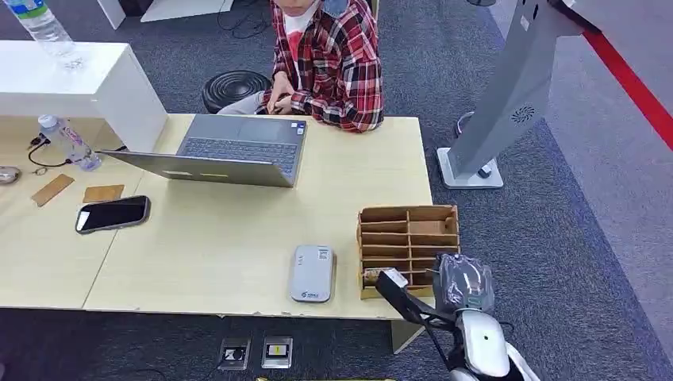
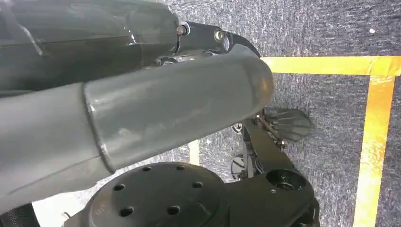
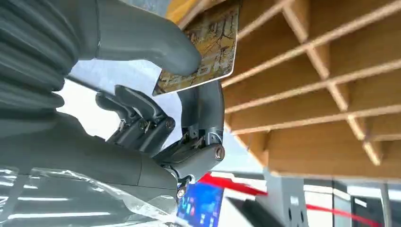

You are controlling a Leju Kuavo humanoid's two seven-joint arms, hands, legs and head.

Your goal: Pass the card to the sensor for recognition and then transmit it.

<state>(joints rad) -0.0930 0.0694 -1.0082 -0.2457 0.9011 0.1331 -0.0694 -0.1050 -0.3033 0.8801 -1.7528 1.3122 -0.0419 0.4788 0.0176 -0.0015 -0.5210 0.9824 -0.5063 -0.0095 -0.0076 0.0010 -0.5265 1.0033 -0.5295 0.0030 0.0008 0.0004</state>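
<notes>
Right robot hand (image 3: 156, 109) had the card (image 3: 203, 52) pinched between the thumb and a dark finger, right at the near edge of the wooden organizer (image 1: 408, 248), seemingly just at or out of one of its slots; can't tell if the card was fully clear of the dividers. In the head view the same robot hand (image 1: 444, 290) sat at the organizer's near right corner, near the desk (image 1: 230, 246) edge. Pinching by the card's edge made sense: it left most of the card face free for someone to take; a grey box lay on the desk just left of the organizer. The organizer wall could snag the card on the way out. Left robot hand (image 2: 142, 109) hung low over the carpet with yellow tape; can't tell from that close view how its fingers were set. Farther off: open laptop (image 1: 230, 151), phone (image 1: 113, 214), water bottle (image 1: 70, 143), a person in a plaid shirt (image 1: 329, 63) seated at the far side, likely the one to receive the card.
</notes>
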